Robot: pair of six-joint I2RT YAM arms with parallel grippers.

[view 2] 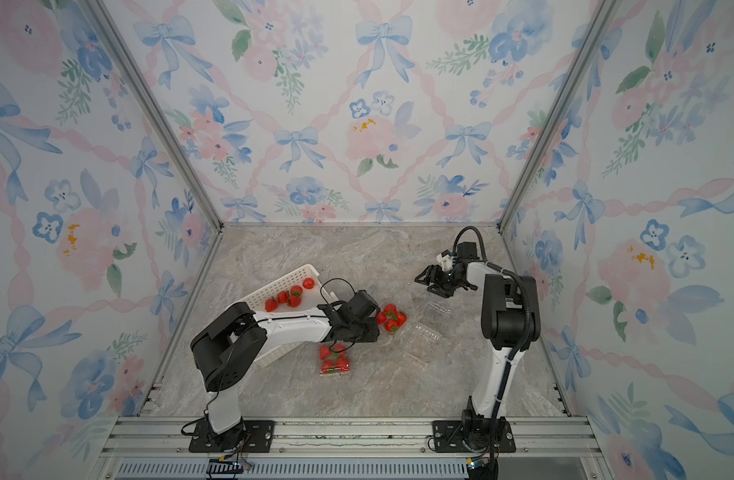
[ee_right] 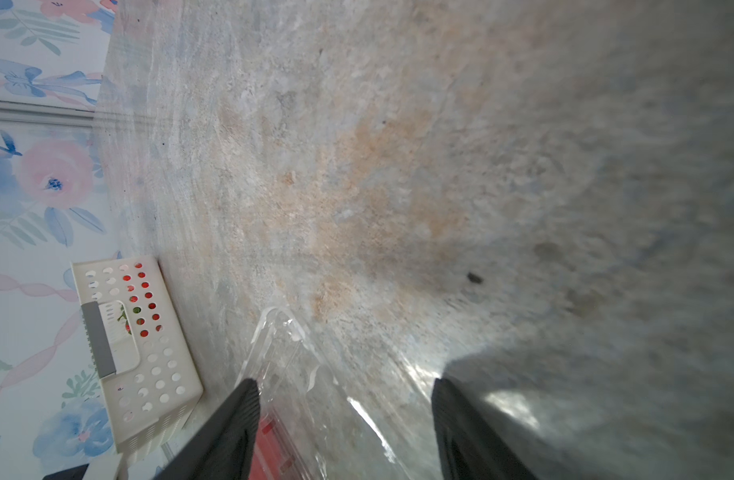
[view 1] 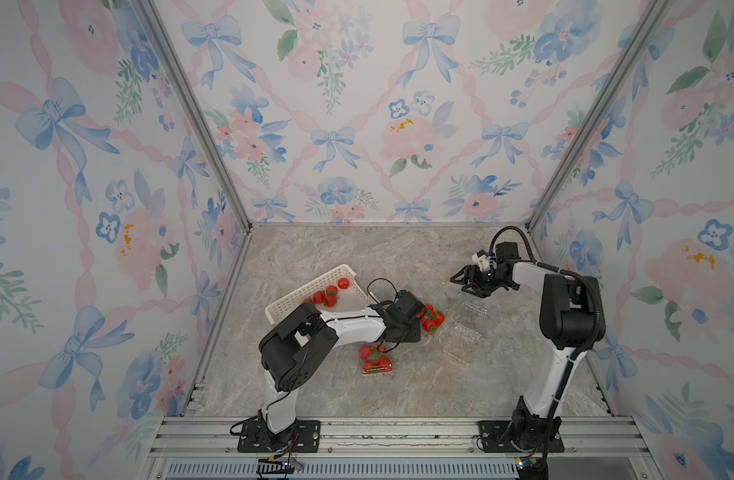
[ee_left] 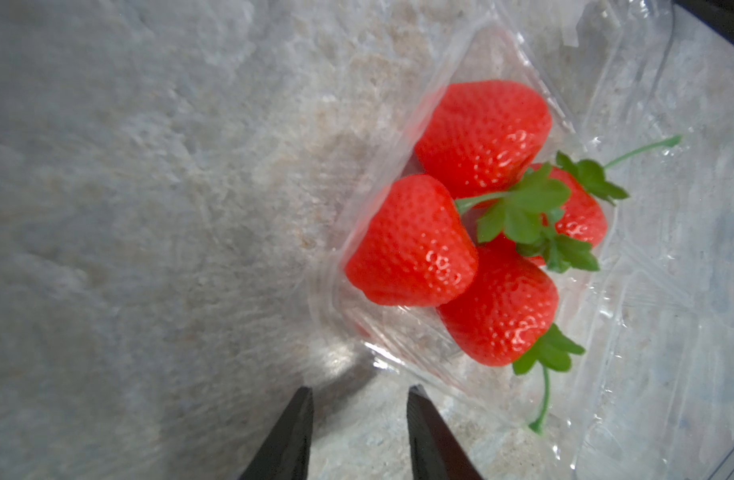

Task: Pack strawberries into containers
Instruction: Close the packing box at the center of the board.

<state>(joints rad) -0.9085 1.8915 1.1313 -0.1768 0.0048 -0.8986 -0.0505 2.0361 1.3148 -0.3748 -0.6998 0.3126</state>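
At the middle of the counter [view 1: 336, 249], the left gripper [ee_left: 359, 415] hovers just beside a full punnet [ee_left: 402, 345]. Its jaws are partly apart with nothing between them. Four strawberries [ee_left: 415, 245] sit piled inside, stems poking past the rim. I read that as a load delivered, with the jaws standing clear of the flimsy plastic.

Down at 6 o'clock, a second punnet [view 1: 389, 373] is packed too. Over at 9 o'clock, the white basket [view 1: 303, 291] is the supply, with a few loose berries [view 1: 330, 297] in it. It lies on the left arm's side, so that arm looks like the fetcher.

Out at 3 o'clock lies the middle punnet's open lid, so clear it is hard to make out. The right gripper [ee_right: 344, 399] hangs over it towards 2 o'clock, jaws spread wide and holding nothing. I'd judge it is placed to close that lid, but I can't tell whether it touches the plastic.

The counter is smooth, grey-beige and marble-patterned, so a light punnet could skid on it. Floral wallpaper [view 1: 378, 124] with blue bows lines three walls, and aluminium posts [view 1: 201, 120] mark the corners.
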